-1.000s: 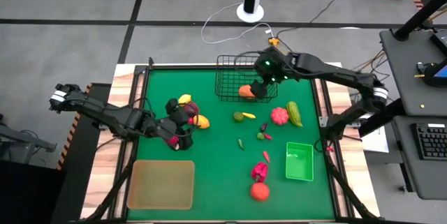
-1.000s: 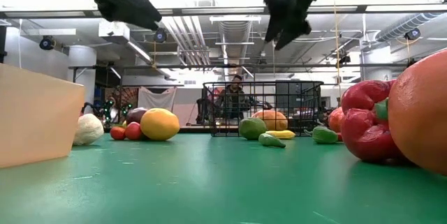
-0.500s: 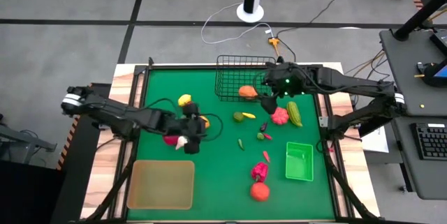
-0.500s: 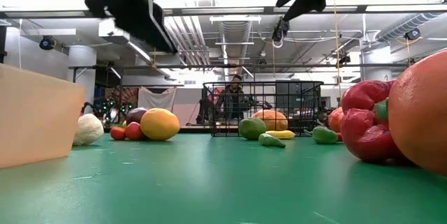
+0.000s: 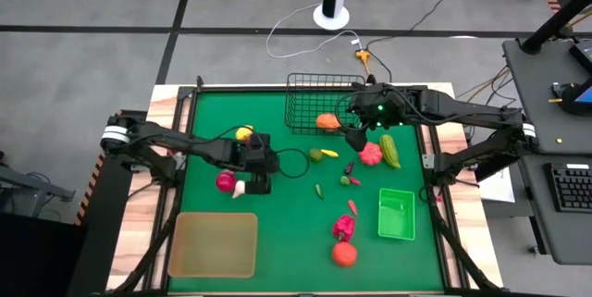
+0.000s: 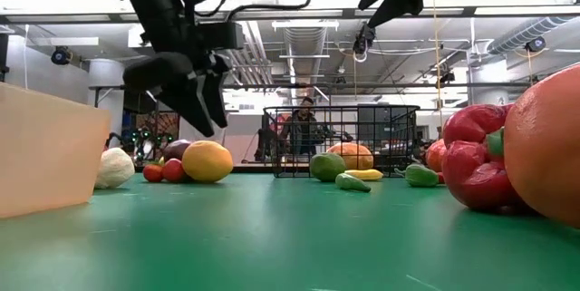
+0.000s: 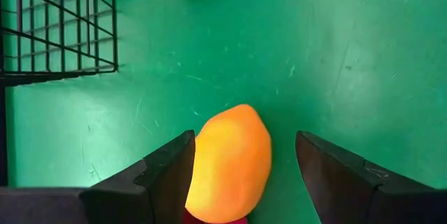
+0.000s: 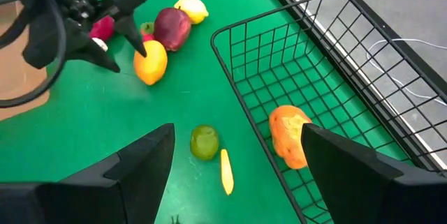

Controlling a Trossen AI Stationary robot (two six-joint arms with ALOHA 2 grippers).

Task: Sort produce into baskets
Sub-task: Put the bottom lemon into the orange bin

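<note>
A: Where is the left end effector (image 7: 241,165)?

B: Over the green counter (image 5: 287,232), above the orange-yellow mango (image 7: 228,162). Its fingers (image 7: 167,172) stand wide apart, one on either side of the fruit, nothing gripped.

A: Which way does the mango lie?

B: In the left wrist view its long axis runs along the gap between the fingers, the narrower end pointing ahead, away from the wrist. The high view hides it almost wholly under the arm.

A: And the right end effector (image 5: 355,133)?

B: It hangs beside the front edge of the black wire basket (image 5: 310,103), spread wide and empty. Its own camera shows an orange lumpy fruit (image 8: 291,136) lying inside the basket, long axis roughly along the basket's near wall.

A: What else does that camera give?

B: A green lime (image 8: 204,142) with a small yellow chilli (image 8: 226,171) just beside it on the counter, the chilli pointing away from the lime. Farther off, a dark red fruit (image 8: 172,28) and a lemon (image 8: 191,8) lie near the mango.

A: The other containers?

B: The tan tray (image 5: 215,244) and green bin (image 5: 397,214) sit at the counter's front.
</note>
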